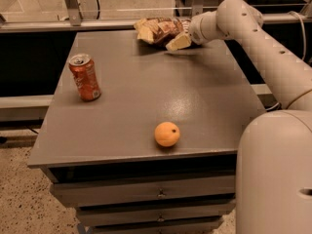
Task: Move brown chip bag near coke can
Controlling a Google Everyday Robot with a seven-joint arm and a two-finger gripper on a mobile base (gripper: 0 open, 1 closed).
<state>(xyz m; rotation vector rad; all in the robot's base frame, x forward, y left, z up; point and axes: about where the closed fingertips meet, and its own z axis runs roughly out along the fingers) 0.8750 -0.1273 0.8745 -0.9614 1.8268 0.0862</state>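
The gripper (179,39) sits against the right end of the brown chip bag (155,29) at the table's (204,101) far edge, seemingly placed for a grab. Whether it grips cannot be told. The coke can (85,77) stands well apart, near the left edge.

table (146,96): grey top, drawers (146,191) beneath | floor (19,199): pale, speckled | behind: metal-framed glass partition (73,4) | gripper (178,41): over the table's far edge

I see the brown chip bag (155,29) at the table's (136,101) far edge, with my gripper (178,41) at its right end, seemingly touching. The coke can (85,77) stands well apart, left; the orange (167,134) lies by the near edge.
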